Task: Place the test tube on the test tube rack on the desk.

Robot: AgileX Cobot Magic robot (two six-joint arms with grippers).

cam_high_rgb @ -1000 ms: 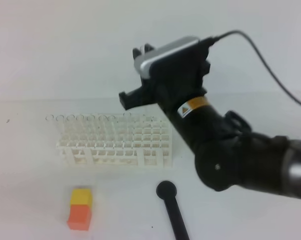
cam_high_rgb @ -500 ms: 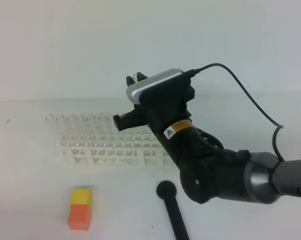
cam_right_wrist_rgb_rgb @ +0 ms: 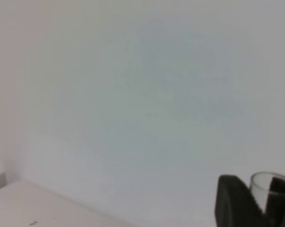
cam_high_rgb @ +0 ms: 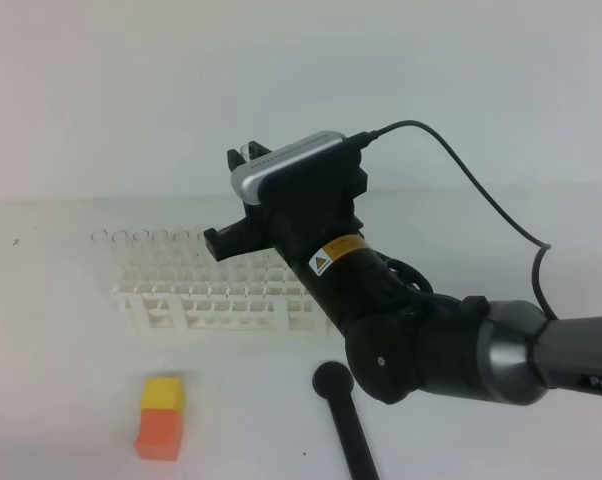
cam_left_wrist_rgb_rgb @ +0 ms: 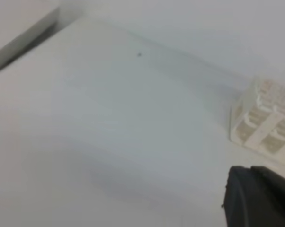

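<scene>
Over the last second the right arm had swung toward nine o'clock in the high view and dropped lower, so that its right end effector (cam_high_rgb: 243,160) came from above the rack's three o'clock half to a spot above the rack's back rows. That reads as the carry phase closing out: the tube was being brought over the holes, and lining it up with a free one and lowering it appeared to be what remained.

The right end effector was clamped on the test tube (cam_right_wrist_rgb_rgb: 271,189), its black fingers (cam_right_wrist_rgb_rgb: 235,201) pressed against the glass just under the open rim. In the right wrist view only that top part showed, at about five o'clock in the picture: a clear, colourless round mouth, thin-walled and seemingly upright, against a blank pale wall. The rest of its length was out of sight, and in the high view the tube could hardly be made out at all.

The test tube rack (cam_high_rgb: 221,290) stood on the table (cam_high_rgb: 61,400), a white lattice with a row of clear tubes already standing along its far side. The left end effector (cam_left_wrist_rgb_rgb: 258,196) was closed on nothing and hung low in front of the rack, well apart from the work.
</scene>
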